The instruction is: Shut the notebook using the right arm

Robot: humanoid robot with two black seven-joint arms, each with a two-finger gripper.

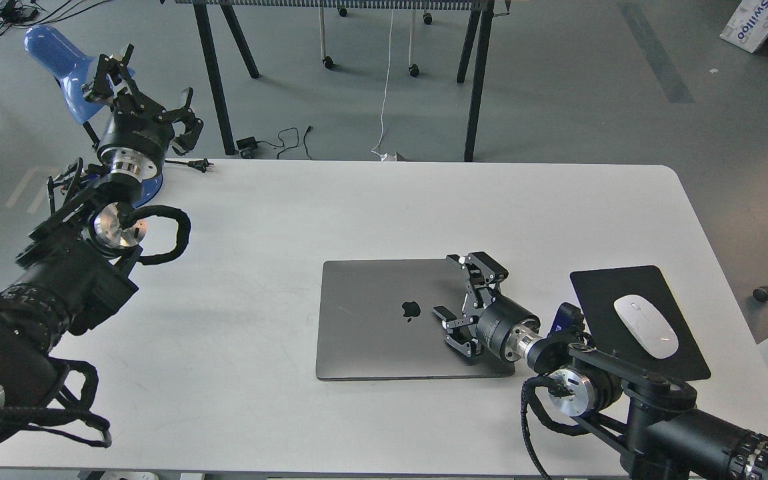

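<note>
The notebook (384, 320), a slim space-grey laptop with a dark apple logo, lies shut flat on the white table (384, 213) at centre front. My right gripper (447, 285) is open and empty, resting over the right part of the lid, its fingers spread apart. The right arm comes in from the lower right. My left gripper (147, 77) is open and empty, held up at the far left by the blue lamp, far from the notebook.
A black mouse pad (624, 327) with a white mouse (646, 326) lies right of the notebook, close to my right arm. A blue lamp (57, 60) stands at the table's back left corner. Black table legs and cables show on the floor behind.
</note>
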